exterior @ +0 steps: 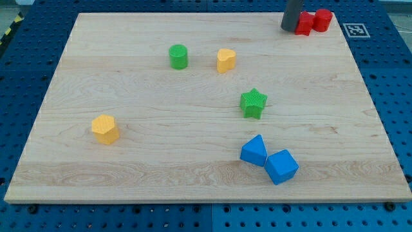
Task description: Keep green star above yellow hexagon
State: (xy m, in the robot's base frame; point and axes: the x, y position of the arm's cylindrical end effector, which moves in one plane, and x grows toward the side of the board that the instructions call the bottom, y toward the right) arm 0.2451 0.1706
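The green star (253, 102) lies right of the board's centre. The yellow hexagon (105, 129) lies at the view's left, lower than the star and far from it. My tip (289, 28) is at the view's top right, at the end of the dark rod, touching or just left of a red block (304, 24). The tip is well above the star and far from the hexagon.
A second red block (322, 19) sits right of the first. A green cylinder (178, 57) and a yellow block (226, 60) lie at upper centre. Two blue blocks (254, 151) (282, 166) touch at the lower right. The wooden board (193, 174) lies on a blue perforated table.
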